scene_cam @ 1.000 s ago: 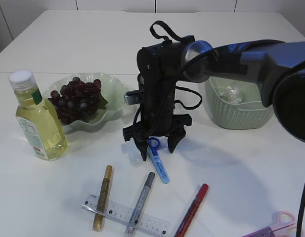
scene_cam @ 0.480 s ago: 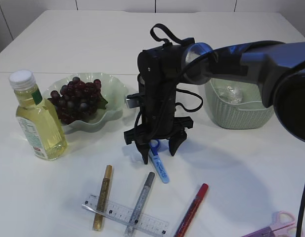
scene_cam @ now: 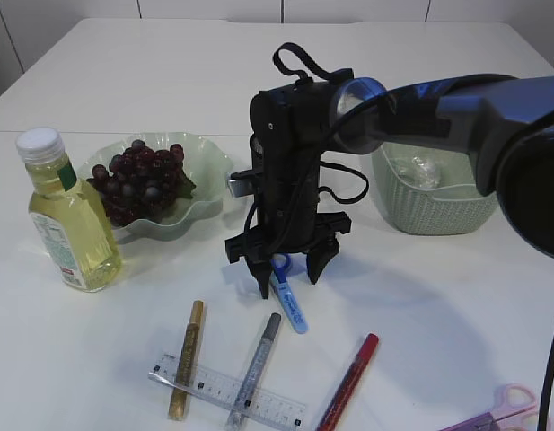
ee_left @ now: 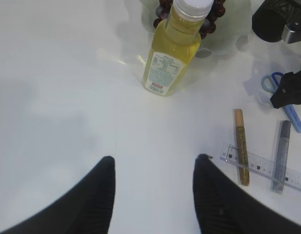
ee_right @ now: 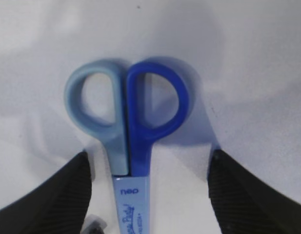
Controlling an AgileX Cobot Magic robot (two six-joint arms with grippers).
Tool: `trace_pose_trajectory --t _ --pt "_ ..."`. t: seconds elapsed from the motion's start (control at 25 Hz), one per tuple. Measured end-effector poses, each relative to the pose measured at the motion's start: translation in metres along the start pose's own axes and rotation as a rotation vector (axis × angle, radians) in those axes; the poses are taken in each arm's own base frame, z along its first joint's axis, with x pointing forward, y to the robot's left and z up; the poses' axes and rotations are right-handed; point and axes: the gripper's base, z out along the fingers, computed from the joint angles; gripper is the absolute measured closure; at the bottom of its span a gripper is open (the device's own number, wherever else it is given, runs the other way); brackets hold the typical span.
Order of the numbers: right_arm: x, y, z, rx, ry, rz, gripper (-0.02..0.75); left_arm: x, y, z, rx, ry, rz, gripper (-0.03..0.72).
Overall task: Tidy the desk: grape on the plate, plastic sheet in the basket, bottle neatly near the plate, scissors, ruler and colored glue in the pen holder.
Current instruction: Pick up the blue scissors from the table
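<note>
The bottle [scene_cam: 68,220] stands near the table's [scene_cam: 169,72] left edge beside the plate [scene_cam: 200,166] holding the grape [scene_cam: 140,180]. The left gripper [ee_left: 152,168] hangs released over bare table. At centre, the right gripper [scene_cam: 288,269] straddles the blue scissors [scene_cam: 285,289], jaws spread, fingertips partly hiding the handles. Pink scissors [scene_cam: 505,409] are cut off at the bottom-right corner.

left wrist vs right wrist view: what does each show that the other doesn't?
Only the left wrist view: the bottle, the gold glue pen, the silver glue pen, the ruler and the open left gripper over bare table. Only the right wrist view: the open right gripper straddling the handles, close up. Both: the blue scissors.
</note>
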Motion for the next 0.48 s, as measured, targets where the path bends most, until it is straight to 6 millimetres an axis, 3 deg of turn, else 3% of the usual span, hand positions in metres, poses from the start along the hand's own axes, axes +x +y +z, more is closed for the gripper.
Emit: trace_pose_trajectory --t 0.36,0.48 --pt "0.0000 0.0000 0.0000 0.000 0.000 0.000 0.155 0.0000 0.0000 0.0000 0.000 0.000 0.000 0.309" --pt "0.0000 -0.0002 0.0000 0.002 0.000 -0.001 0.195 0.0000 0.0001 0.0000 -0.001 0.000 0.000 0.309"
